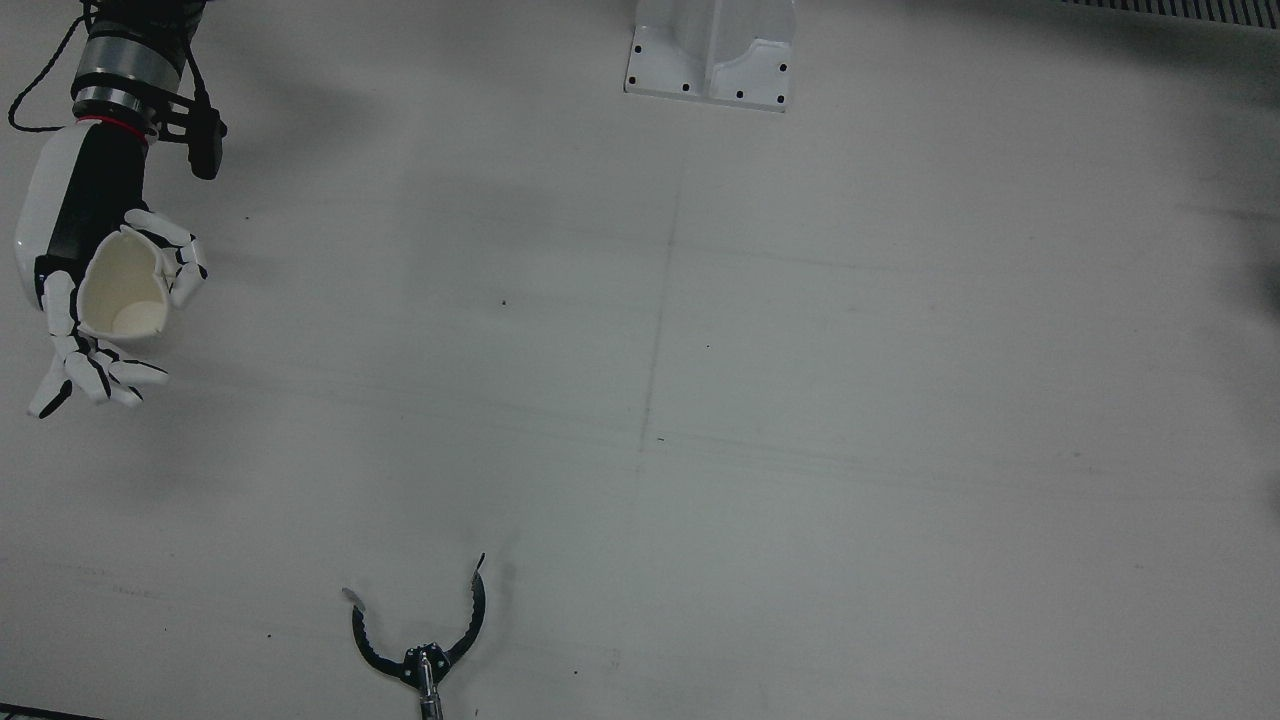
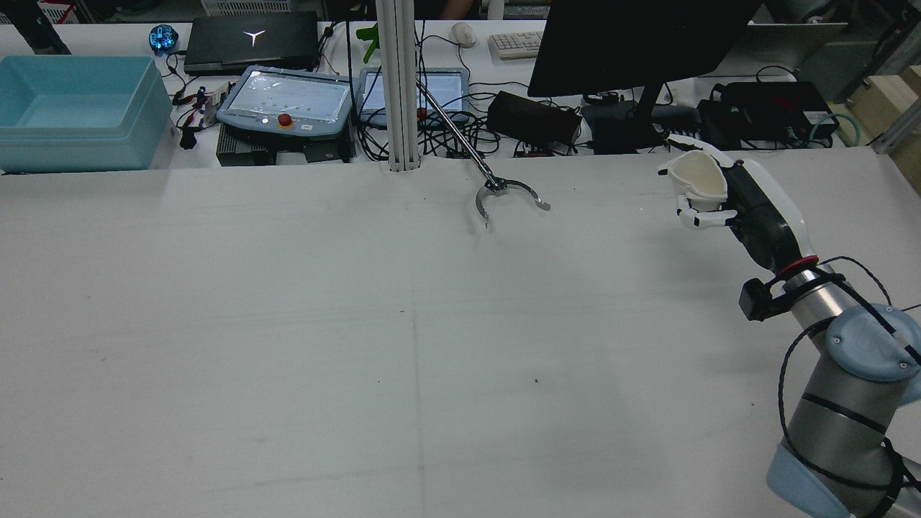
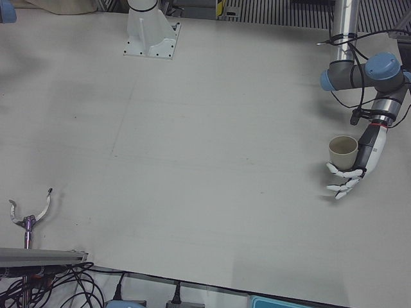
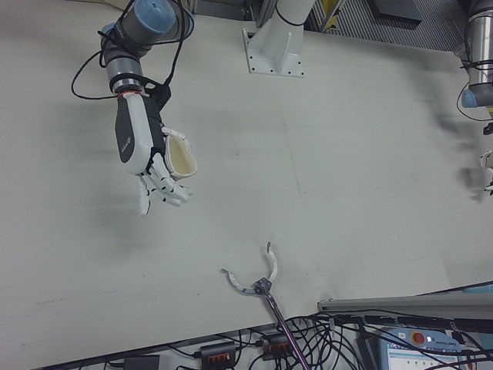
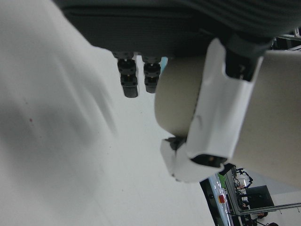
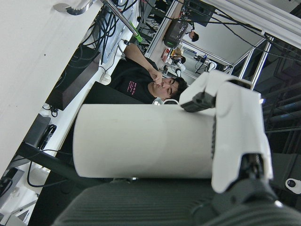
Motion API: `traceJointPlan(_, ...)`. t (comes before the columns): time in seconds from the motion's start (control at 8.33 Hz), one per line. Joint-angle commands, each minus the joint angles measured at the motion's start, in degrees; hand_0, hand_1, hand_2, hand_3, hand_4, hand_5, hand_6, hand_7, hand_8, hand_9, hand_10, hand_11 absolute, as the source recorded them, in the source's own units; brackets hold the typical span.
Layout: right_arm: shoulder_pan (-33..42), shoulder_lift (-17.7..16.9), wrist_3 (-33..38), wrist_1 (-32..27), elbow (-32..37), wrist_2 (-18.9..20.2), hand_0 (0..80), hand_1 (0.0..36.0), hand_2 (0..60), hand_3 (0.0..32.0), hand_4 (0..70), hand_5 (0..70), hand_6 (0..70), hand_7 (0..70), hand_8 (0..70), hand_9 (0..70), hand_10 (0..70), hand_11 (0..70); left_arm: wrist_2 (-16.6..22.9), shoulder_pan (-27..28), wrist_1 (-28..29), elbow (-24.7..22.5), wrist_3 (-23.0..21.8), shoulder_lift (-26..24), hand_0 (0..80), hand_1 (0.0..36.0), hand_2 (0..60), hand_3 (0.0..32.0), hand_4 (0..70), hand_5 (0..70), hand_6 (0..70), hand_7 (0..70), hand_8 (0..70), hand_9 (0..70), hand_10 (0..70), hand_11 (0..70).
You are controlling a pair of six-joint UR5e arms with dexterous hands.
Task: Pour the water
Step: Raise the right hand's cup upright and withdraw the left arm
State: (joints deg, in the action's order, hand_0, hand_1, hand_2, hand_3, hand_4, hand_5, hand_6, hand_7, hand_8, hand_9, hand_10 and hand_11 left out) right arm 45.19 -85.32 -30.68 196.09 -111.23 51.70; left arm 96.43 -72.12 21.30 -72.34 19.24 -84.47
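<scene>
Paper cups, smooth and tapered: white cup (image 1: 122, 290) dented, beige cup (image 3: 343, 152) round.

No legible text anywhere.

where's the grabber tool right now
The grabber tool lies on the table's operator-side edge left of the middle in the front view, claws open, well apart from the right hand holding a cup.
</scene>
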Motion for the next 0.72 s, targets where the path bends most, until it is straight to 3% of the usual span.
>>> traceJointPlan(0.0, -0.5, 0.2, 1.1, 0.1, 1.2, 0.1, 61.3, 35.5, 49.7, 0.0, 7.3, 15.6, 36.9, 34.9, 20.1, 22.6, 0.0, 0.0, 0.6, 0.0, 3.0, 0.5, -1.0, 0.6, 80.0, 36.0, 6.4, 0.0, 51.0, 70.0, 20.0, 26.8, 7.8, 5.5, 8.6, 16.8)
traceJointPlan(0.12, -0.4, 0.2, 1.1, 0.1, 1.1, 0.1, 61.8, 35.6, 49.2, 0.0, 6.6, 15.7, 37.2, 35.1, 20.3, 22.8, 0.0, 0.0, 0.6, 0.2, 3.3, 0.4, -0.9, 0.4, 80.0, 36.0, 0.0, 0.0, 33.9, 4.9, 13.5, 16.5, 3.2, 1.9, 6.9, 15.0)
traceJointPlan(0.24, -0.4, 0.2, 1.2, 0.1, 1.1, 0.2, 61.8, 35.7, 49.0, 0.0, 6.0, 15.8, 37.1, 35.0, 20.1, 22.4, 0.0, 0.0, 0.6, 0.3, 3.7, 0.4, -0.8, 0.4, 80.0, 35.8, 0.0, 0.0, 23.1, 0.0, 10.8, 13.4, 1.2, 1.2, 6.3, 14.0)
traceJointPlan(0.48, -0.5, 0.2, 1.1, 0.0, 1.2, 0.2, 62.0, 35.7, 48.4, 0.0, 4.8, 15.7, 36.5, 35.2, 19.4, 21.5, 0.0, 0.0, 0.6, 0.3, 3.7, 0.5, -0.9, 0.4, 80.0, 25.4, 0.0, 0.0, 18.2, 0.0, 7.5, 8.0, 0.5, 0.2, 4.1, 9.7)
traceJointPlan(0.6, -0.6, 0.2, 1.1, 0.1, 1.2, 0.2, 61.8, 35.6, 48.4, 0.0, 4.2, 15.8, 36.7, 35.3, 19.7, 21.9, 0.0, 0.0, 0.6, 0.3, 3.7, 0.5, -0.8, 0.4, 80.0, 22.0, 0.0, 0.0, 17.8, 0.0, 6.4, 5.8, 0.2, 0.0, 3.8, 8.9)
